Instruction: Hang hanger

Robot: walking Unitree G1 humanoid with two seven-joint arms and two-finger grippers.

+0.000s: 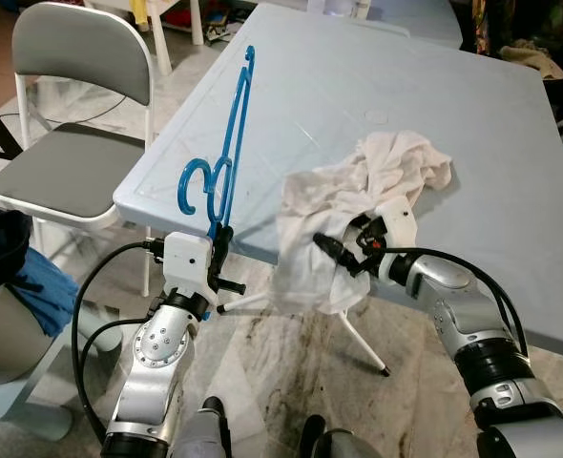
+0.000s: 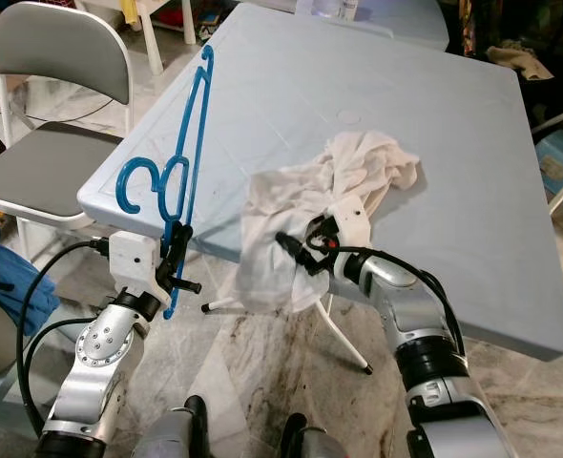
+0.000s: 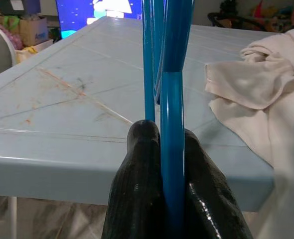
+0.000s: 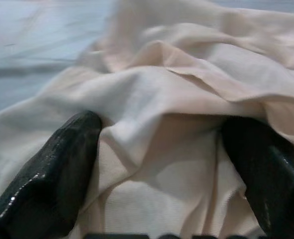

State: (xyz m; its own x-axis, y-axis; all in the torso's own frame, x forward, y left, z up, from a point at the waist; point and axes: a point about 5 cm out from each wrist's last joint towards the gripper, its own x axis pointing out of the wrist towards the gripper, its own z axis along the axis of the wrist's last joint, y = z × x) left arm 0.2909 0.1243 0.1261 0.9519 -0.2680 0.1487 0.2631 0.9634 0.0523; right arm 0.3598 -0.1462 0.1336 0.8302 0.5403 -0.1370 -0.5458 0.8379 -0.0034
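A blue plastic hanger [image 1: 232, 134] stands upright over the near left corner of the light-blue table [image 1: 358, 86], hook end low. My left gripper [image 1: 220, 239] is shut on its lower bar, and the left wrist view has both fingers pinching the blue hanger [image 3: 173, 124]. A crumpled white garment [image 1: 377, 172] lies on the table and droops over the front edge. My right gripper [image 1: 344, 240] is at that edge, open. In the right wrist view its fingers [image 4: 52, 174] stand wide apart with folds of the white garment [image 4: 187, 64] between them.
A grey folding chair [image 1: 72, 162] stands left of the table. White table legs [image 1: 363, 343] slant beneath the front edge. Blue fabric [image 1: 33, 277] hangs over a bin at the left. Clutter sits beyond the table's far side.
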